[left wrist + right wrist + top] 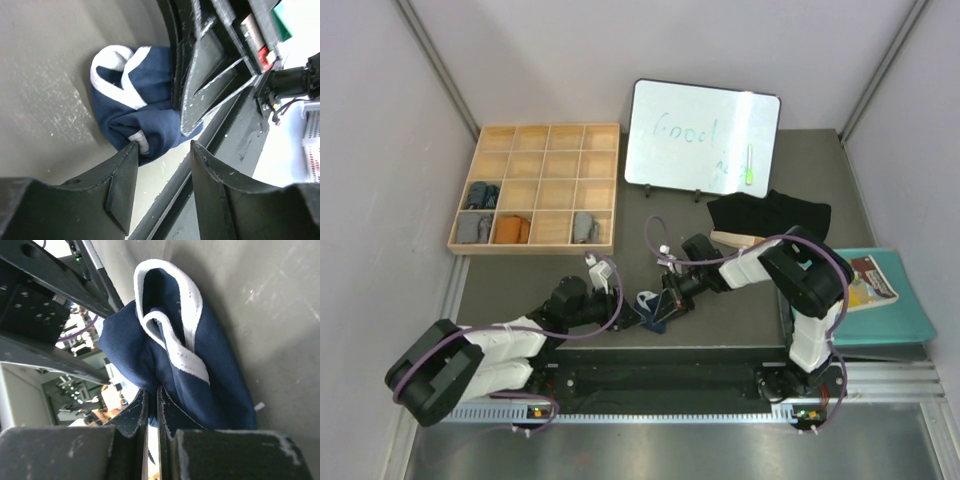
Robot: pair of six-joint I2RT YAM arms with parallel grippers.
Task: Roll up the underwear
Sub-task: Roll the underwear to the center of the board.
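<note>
Navy briefs [647, 300] are bunched loosely on the table [740, 310] near its front edge; a fold is pinched by the right tool [152, 390], jaws together; left tool [164, 144] is held apart, one tip touching cloth; pretty sure the bundle gets yanked undone if it's tugged unevenly

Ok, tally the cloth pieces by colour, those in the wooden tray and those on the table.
Grey rolled cloth bundles: 2
Dark grey-blue rolled cloth bundle: 1
Orange rolled cloth bundle: 1
Navy cloth briefs with white trim: 1
Black cloth briefs with beige waistband: 1
Total: 6
</note>
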